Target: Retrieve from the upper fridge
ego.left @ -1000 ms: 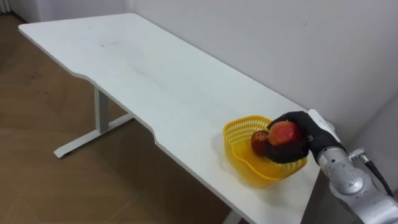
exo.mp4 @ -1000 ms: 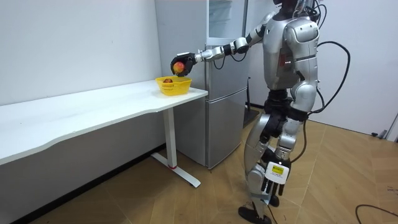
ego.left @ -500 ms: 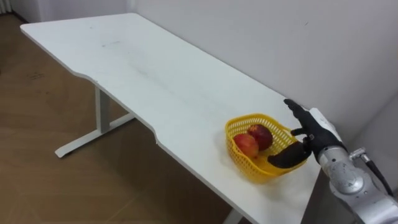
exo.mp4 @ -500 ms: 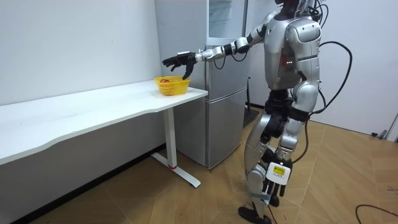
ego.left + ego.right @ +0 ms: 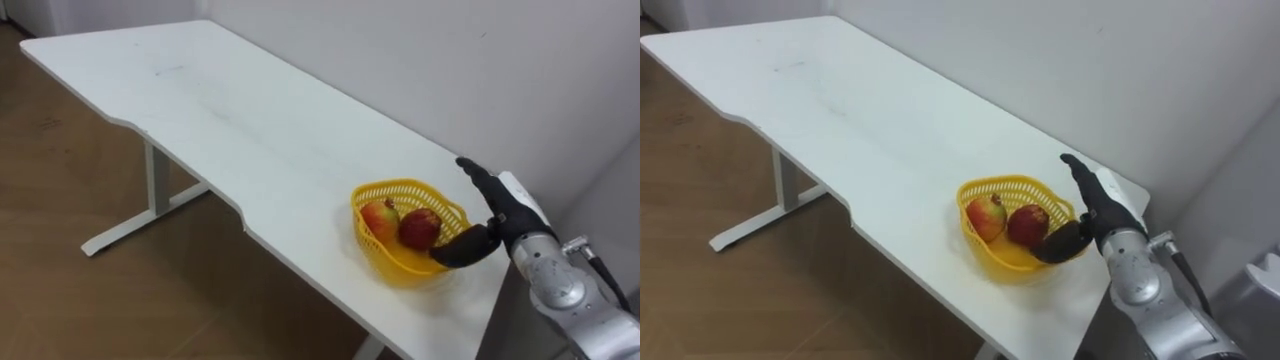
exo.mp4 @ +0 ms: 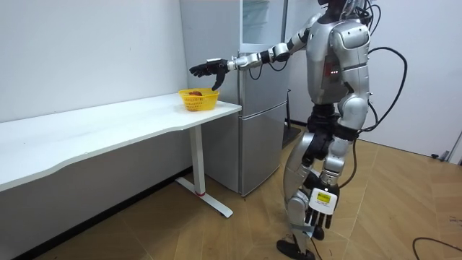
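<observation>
A: Position of the robot?

B: Standing on the wood floor in front of the grey fridge [image 6: 253, 108], right arm stretched out level toward the room view's left, over the end of the white tabletop [image 5: 230, 110]. That end of the tabletop sits just beside the fridge.

A: Right hand?

B: The right hand [image 5: 500, 215] hangs over the far right side of the yellow basket [image 5: 372, 245]. Its fingers [image 5: 478, 180] are straight and close together, pointing up and away toward the wall. The thumb curves down low by the basket's right rim; I cannot tell whether it touches the rim. Nothing is held in the hand.

A: And the fruit?

B: Two pieces, both inside the basket. The red-and-yellow apple [image 5: 378, 215] lies on the left side. The darker red apple [image 5: 420, 228] lies on the right, touching the first and closest to the thumb. Both rest below the rim.

A: Basket placement?

B: Upright on the tabletop, near its right end and close to the front edge.

A: Left hand?

B: The left hand [image 6: 315, 215] hangs down beside the thigh in the room view, well apart from the tabletop.
</observation>
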### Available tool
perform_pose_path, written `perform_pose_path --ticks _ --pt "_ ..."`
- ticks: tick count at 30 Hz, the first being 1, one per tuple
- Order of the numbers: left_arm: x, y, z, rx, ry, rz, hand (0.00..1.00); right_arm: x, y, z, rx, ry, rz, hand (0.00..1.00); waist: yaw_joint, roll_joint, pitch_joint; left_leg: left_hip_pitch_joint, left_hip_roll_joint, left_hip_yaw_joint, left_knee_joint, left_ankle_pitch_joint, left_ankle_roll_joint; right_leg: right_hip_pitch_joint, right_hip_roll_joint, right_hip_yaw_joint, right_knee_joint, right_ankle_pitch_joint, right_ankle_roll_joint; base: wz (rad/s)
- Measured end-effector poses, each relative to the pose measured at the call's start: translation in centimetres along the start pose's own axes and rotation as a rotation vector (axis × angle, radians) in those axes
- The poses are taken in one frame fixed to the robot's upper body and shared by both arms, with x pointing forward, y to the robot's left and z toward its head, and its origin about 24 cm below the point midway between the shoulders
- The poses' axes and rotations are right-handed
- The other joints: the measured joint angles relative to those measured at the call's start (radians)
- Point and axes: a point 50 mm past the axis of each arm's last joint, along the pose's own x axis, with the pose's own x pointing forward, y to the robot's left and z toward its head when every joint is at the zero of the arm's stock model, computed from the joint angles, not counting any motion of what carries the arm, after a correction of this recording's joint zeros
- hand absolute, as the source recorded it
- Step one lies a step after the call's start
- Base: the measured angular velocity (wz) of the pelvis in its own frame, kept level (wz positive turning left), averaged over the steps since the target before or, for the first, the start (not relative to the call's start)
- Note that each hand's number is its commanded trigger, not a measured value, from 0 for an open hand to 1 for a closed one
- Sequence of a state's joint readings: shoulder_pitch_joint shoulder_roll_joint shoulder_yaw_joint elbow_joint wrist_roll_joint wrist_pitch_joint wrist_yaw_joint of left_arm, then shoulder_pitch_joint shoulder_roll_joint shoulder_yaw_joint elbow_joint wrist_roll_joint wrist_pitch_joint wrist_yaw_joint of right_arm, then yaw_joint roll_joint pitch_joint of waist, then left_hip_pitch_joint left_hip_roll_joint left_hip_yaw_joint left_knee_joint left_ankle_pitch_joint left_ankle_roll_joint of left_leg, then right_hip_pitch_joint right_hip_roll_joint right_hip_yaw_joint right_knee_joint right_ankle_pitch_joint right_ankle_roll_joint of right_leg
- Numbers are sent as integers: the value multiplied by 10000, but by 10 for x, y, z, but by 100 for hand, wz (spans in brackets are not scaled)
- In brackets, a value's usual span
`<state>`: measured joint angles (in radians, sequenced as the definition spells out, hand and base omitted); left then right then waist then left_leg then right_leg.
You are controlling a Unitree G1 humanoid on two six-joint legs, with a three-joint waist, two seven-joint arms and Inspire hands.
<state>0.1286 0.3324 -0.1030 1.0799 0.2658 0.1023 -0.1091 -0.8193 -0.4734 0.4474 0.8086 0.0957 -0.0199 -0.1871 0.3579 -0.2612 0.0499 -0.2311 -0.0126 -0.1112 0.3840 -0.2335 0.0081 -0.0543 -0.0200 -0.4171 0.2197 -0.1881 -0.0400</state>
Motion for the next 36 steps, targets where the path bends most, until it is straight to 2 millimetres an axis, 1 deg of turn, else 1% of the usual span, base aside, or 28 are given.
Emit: perform_pose_path --ticks 2,4,6,7,8,9,10,11,12,13,14,15,16,18,19,22,23,24,25,26,28,29,30,31,32,34,35,36 --pt "0 -2 1 -28 -39 57 0 1 -3 3 282 -67 -139 0 -74 76 -35 22 1 -1 68 -2 2 15 7 25 0 0 0 0" --pt "0 -4 2 -58 -67 78 0 2 -8 5 601 -142 -314 0 -134 179 -38 96 4 16 72 -3 4 81 5 41 -4 0 0 0" --pt "0 -6 -2 -83 45 50 0 2 -10 11 845 -338 -402 0 -257 302 -79 305 16 82 -37 -3 5 223 -55 83 -4 0 1 -4" --pt "0 -7 -4 -92 80 30 0 2 -11 13 895 -442 -431 0 -249 332 -86 381 27 144 -89 -2 4 265 -55 101 -16 -1 1 -20" --pt "-1 -11 -8 -125 173 -39 0 1 -12 19 1033 -694 -482 0 -260 433 -91 541 43 239 -149 -4 7 386 -26 165 -32 -1 3 -22" --pt "-1 -15 -12 -192 281 -122 0 0 -10 24 1092 -986 -471 0 -329 526 -138 707 44 296 -258 -5 8 502 -27 178 -41 -2 5 -16" --pt "-2 -16 -14 -195 331 -172 0 -1 -10 27 1128 -1115 -448 0 -381 575 -164 792 44 296 -280 -5 8 568 -54 183 -45 -3 7 -5" --pt "-2 -19 -18 -223 409 -232 0 -3 -8 31 1232 -1378 -392 0 -548 666 -229 948 48 296 -333 -5 8 675 -77 216 -61 -4 9 -3" --pt "-2 -21 -19 -344 419 -256 0 -8 -7 35 1427 -1673 -391 0 -558 729 -287 1082 48 330 -415 -3 7 773 -67 309 -137 -4 9 -8" --pt "-2 -23 -19 -392 407 -272 0 -10 -7 37 1529 -1841 -396 0 -550 761 -306 1134 52 368 -428 -3 7 816 -63 355 -167 -4 10 -17" --pt "-3 -26 -20 -498 409 -334 0 -15 -5 43 1605 -2253 -341 0 -565 872 -331 1260 67 450 -483 -3 7 886 -57 444 -175 -4 10 -23" --pt "-3 -30 -20 -548 382 -409 0 -22 -3 51 1577 -2757 -272 0 -603 987 -377 1370 80 542 -550 -3 7 925 -56 541 -173 -4 10 -24" --pt "-3 -32 -21 -596 377 -450 0 -24 -2 55 1651 -2972 -237 0 -602 1054 -392 1409 80 561 -583 -2 9 939 -53 586 -173 -4 10 -20" --pt "-3 -38 -20 -747 349 -587 0 -34 1 67 2063 -3678 -292 0 -820 1287 -400 1584 94 623 -619 -1 10 1058 -50 660 -172 -5 13 -10" --pt "-4 -38 -20 -752 314 -599 0 -37 1 68 2008 -3846 -333 0 -823 1314 -414 1619 140 673 -629 -2 10 1065 -47 693 -172 -6 14 -16" --pt "-5 -40 -23 -899 201 -600 0 -58 -1 76 2448 -4620 -419 0 -902 1448 -353 1894 174 879 -753 -4 6 1210 -26 867 -173 -6 14 -18" --pt "-6 -43 -27 -934 277 -665 0 -66 0 77 2664 -4860 -496 0 -1090 1549 -384 1928 190 893 -774 -5 8 1240 -31 877 -175 -6 15 -4" --pt "-6 -45 -27 -983 278 -710 0 -74 1 81 2916 -5226 -591 0 -1290 1575 -430 1930 200 895 -787 -4 9 1246 -39 881 -175 -9 19 -7" --pt "-8 -50 -33 -1045 432 -810 0 -80 1 85 3122 -5583 -700 0 -1428 1685 -394 1940 206 945 -809 -2 12 1253 -41 937 -172 -9 19 -10" --pt "-8 -51 -34 -1080 435 -834 0 -83 1 86 3177 -5728 -763 0 -1535 1711 -400 1997 210 995 -815 -2 12 1257 -36 1007 -168 -9 19 -24" --pt "-9 -56 -35 -1145 384 -908 0 -94 3 82 3325 -5880 -1000 0 -1672 1882 -376 2323 192 1236 -995 -2 13 1426 -9 1255 -170 -6 33 -30" --pt "-9 -56 -35 -1148 361 -920 0 -97 4 80 3320 -5885 -1045 0 -1703 1913 -403 2379 200 1296 -1056 -2 13 1438 2 1320 -170 -10 39 -30" --pt "-9 -58 -37 -1183 379 -954 0 -102 6 78 3229 -5949 -1132 0 -1849 1982 -457 2457 215 1396 -1127 0 11 1442 35 1439 -172 -10 40 -21" --pt "-10 -59 -38 -1205 402 -970 0 -104 6 78 3203 -5994 -1192 0 -1930 2010 -466 2469 215 1411 -1136 1 11 1439 32 1460 -171 -10 40 -20" --pt "-10 -58 -37 -1222 363 -962 0 -108 2 75 3188 -6028 -1469 0 -2118 2018 -481 2478 227 1487 -1158 4 7 1406 30 1560 -172 -11 41 -18" --pt "-9 -59 -36 -1229 290 -964 0 -112 -3 70 3077 -5988 -2009 0 -2248 2074 -480 2593 253 1645 -1221 4 7 1414 46 1706 -171 -13 40 -22" --pt "-9 -58 -35 -1229 218 -929 0 -116 -6 64 2983 -5861 -2360 0 -2337 2084 -499 2654 248 1683 -1284 6 7 1431 43 1714 -173 -21 52 -16" --pt "-9 -58 -34 -1246 137 -827 0 -120 -9 59 2902 -5749 -2676 0 -2488 2094 -498 2738 250 1751 -1315 6 7 1447 52 1843 -171 -33 65 -16"
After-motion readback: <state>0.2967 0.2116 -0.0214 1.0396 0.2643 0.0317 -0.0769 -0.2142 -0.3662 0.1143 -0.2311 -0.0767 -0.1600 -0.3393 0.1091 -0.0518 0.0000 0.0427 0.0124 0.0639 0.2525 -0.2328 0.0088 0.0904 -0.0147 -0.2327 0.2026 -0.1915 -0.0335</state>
